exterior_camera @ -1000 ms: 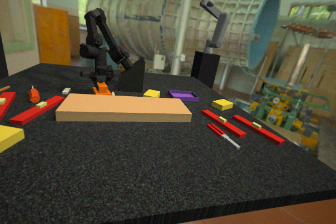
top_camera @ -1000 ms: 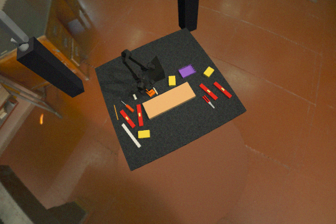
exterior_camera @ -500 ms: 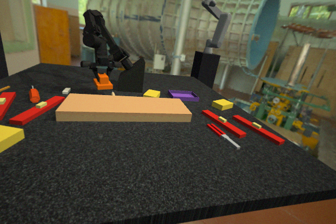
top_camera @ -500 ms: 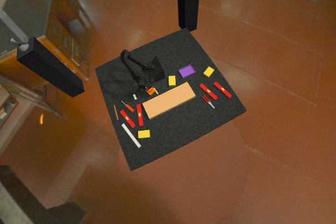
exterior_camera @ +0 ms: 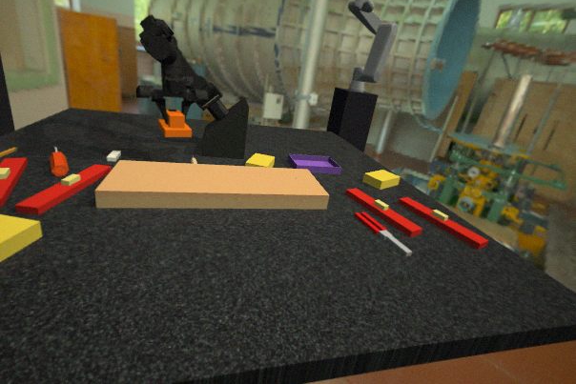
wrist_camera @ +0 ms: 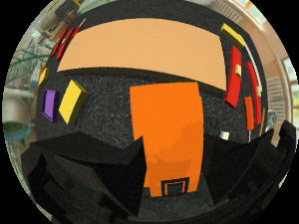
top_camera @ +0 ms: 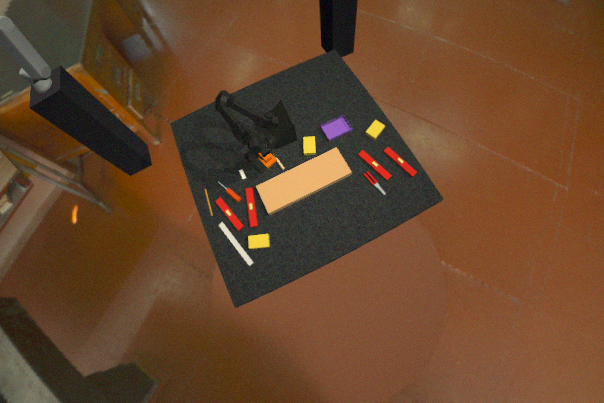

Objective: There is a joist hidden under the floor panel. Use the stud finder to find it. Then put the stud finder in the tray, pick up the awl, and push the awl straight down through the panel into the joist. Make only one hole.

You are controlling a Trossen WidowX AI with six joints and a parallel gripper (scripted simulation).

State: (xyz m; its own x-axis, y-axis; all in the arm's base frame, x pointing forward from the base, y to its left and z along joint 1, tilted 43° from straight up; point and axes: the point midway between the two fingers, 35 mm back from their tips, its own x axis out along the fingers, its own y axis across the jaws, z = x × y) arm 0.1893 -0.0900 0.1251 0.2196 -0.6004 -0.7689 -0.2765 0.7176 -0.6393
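My gripper (top_camera: pixel 265 157) (exterior_camera: pixel 174 114) (wrist_camera: pixel 169 135) is shut on the orange stud finder (top_camera: pixel 268 161) (exterior_camera: pixel 174 126) (wrist_camera: pixel 168 135). It holds the stud finder a little above the black mat (top_camera: pixel 320 244), just behind the left end of the tan floor panel (top_camera: pixel 303 179) (exterior_camera: pixel 210 185) (wrist_camera: pixel 140 48). The purple tray (top_camera: pixel 336 128) (exterior_camera: pixel 315 163) (wrist_camera: pixel 48 104) sits empty behind the panel's right end. The awl (top_camera: pixel 231 193) (exterior_camera: pixel 58 163), with an orange handle and a thin metal tip, is to the left of the panel.
Yellow blocks (top_camera: pixel 309 145) (top_camera: pixel 375 129) (top_camera: pixel 259 241) lie around the panel. So do red levels (top_camera: pixel 374 164) (top_camera: pixel 400 161) (top_camera: pixel 251 207), a red-handled tool (top_camera: pixel 376 185), a white strip (top_camera: pixel 235 243) and a small cream stick (top_camera: pixel 280 163). A black wedge (exterior_camera: pixel 225 134) stands behind the panel.
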